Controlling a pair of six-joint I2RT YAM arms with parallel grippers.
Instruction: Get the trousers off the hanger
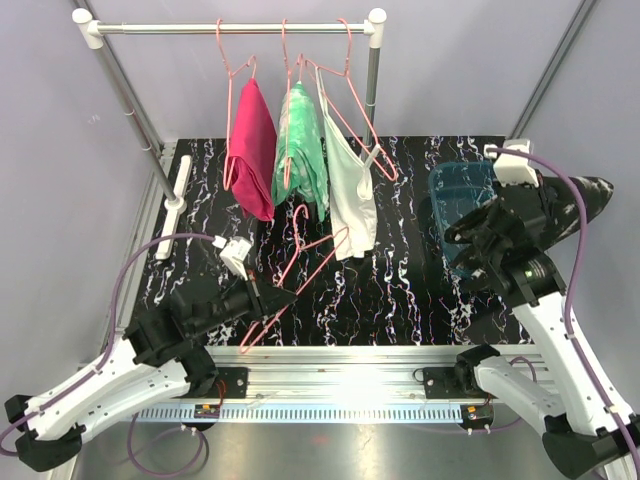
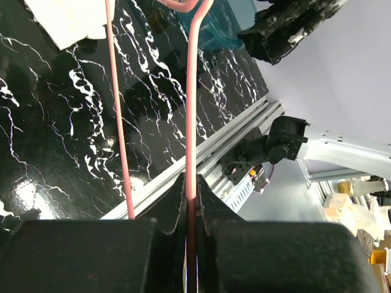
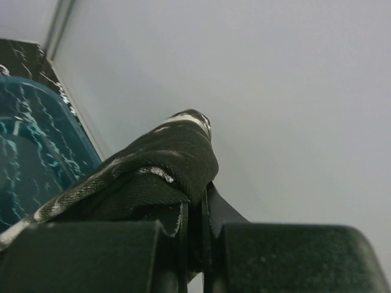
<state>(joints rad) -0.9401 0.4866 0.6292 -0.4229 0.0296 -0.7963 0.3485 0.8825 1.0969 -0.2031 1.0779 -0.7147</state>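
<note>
My left gripper [image 1: 275, 298] is shut on a bare pink wire hanger [image 1: 300, 265], held low over the black marbled table [image 1: 420, 290]. In the left wrist view the hanger's rod [image 2: 191, 110] runs straight up from between my closed fingers [image 2: 174, 207]. My right gripper [image 1: 560, 200] is shut on the dark black-and-white patterned trousers [image 1: 585, 200], held out to the right past the table's edge. In the right wrist view the trousers [image 3: 159, 165] bunch over my fingers, clamped between them.
A rail [image 1: 230, 28] at the back carries pink hangers with a magenta garment [image 1: 252, 150], a green garment [image 1: 302, 150] and a white top [image 1: 350, 190]. A teal bin [image 1: 460, 195] sits at the right, under my right arm. A white bar [image 1: 178, 185] lies at the left.
</note>
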